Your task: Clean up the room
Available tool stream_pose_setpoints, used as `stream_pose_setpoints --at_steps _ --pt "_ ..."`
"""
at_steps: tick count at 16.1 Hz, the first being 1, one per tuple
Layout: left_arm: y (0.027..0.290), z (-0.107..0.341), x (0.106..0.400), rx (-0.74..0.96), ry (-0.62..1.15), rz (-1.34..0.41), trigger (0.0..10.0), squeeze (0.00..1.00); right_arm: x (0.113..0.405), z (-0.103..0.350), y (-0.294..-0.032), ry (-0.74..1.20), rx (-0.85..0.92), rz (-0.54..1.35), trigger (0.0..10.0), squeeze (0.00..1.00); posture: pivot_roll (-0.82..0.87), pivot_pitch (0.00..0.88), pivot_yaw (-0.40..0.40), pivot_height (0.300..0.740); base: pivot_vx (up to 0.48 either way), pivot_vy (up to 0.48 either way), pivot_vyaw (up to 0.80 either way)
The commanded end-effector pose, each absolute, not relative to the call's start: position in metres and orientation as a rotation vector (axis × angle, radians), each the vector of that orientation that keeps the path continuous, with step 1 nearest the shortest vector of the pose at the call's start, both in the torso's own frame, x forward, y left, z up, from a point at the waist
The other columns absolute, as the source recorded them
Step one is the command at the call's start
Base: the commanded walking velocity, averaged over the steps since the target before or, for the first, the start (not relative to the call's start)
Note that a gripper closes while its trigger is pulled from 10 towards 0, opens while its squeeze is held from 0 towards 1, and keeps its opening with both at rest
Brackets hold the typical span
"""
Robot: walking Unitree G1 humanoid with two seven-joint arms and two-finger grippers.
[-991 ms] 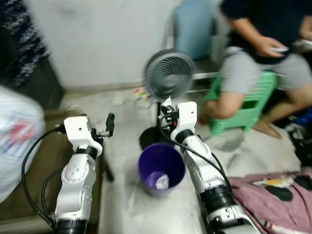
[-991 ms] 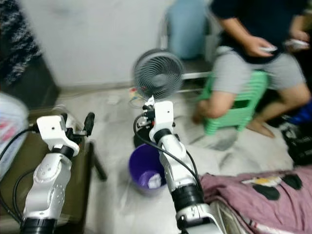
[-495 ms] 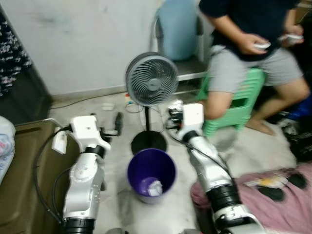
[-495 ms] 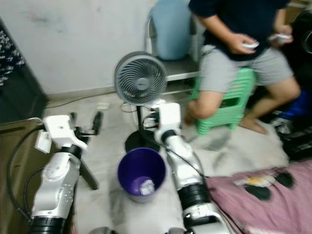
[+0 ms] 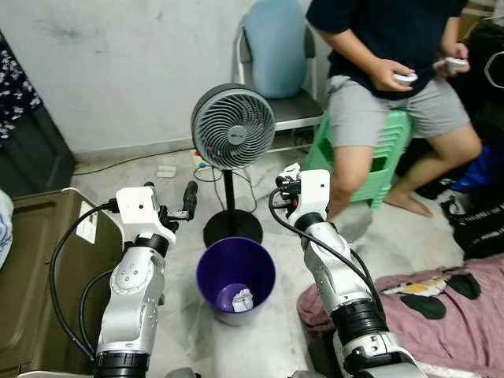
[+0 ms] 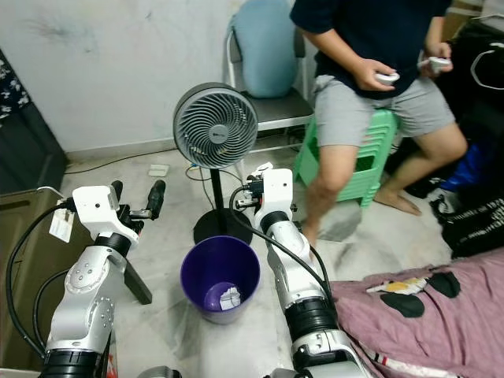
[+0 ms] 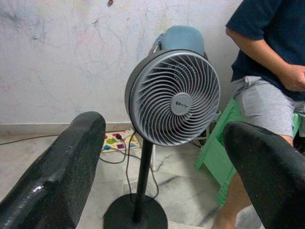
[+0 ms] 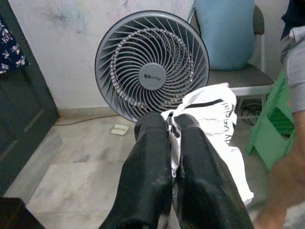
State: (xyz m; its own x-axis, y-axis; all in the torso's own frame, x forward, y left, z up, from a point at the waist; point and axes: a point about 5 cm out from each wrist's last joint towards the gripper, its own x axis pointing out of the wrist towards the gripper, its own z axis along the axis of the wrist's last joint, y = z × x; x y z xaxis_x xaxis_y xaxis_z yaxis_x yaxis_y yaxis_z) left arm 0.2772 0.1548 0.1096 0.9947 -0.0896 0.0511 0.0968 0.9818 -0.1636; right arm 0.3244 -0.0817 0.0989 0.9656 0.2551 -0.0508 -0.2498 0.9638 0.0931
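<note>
A purple waste bin [image 5: 236, 260] stands on the floor between my two arms, with a crumpled white scrap [image 5: 240, 298] at its bottom. My right gripper [image 8: 167, 121] is raised beyond the bin's far right rim, shut on a white plastic wrapper [image 8: 214, 124] with black print; the wrapper hangs beside the fingers. My left gripper [image 6: 136, 194] is held up to the left of the bin, open with nothing between its fingers [image 7: 62, 167]. Both grippers point toward a grey standing fan [image 5: 234, 126].
The fan's black base [image 5: 232, 228] sits just behind the bin. A person [image 5: 394, 79] sits on a green stool [image 5: 394, 150] at the right, holding controllers. A pink cloth [image 5: 441, 315] lies lower right, a brown box [image 5: 31, 260] on the left, a chair [image 5: 276, 47] by the wall.
The whole picture has shifted and sharpened, so the camera has moved. Both arms have moved a little but stay raised, and the wrapper stays in the right gripper.
</note>
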Motion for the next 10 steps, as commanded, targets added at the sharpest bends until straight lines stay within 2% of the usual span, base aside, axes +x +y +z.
stream_pose_setpoints --at_steps 1,7,10 --pt "0.1560 0.1121 0.2756 -0.153 -0.045 -0.097 10.0 0.00 0.3254 0.0994 -0.0777 0.063 0.079 0.256 10.0 0.00 -0.06 0.000 0.016 0.740 0.000 0.000 0.80" --pt "0.1633 0.1108 0.2676 -0.122 -0.030 -0.097 10.0 0.00 0.3303 0.0947 -0.0769 0.100 0.044 0.225 10.0 0.00 -0.04 0.013 0.008 0.740 0.000 0.000 0.56" --pt "0.1553 0.1115 0.2682 -0.109 -0.026 -0.137 10.0 0.00 0.3282 0.0913 -0.0735 0.111 0.044 0.213 10.0 0.00 -0.05 0.021 0.014 0.740 0.000 0.000 0.00"
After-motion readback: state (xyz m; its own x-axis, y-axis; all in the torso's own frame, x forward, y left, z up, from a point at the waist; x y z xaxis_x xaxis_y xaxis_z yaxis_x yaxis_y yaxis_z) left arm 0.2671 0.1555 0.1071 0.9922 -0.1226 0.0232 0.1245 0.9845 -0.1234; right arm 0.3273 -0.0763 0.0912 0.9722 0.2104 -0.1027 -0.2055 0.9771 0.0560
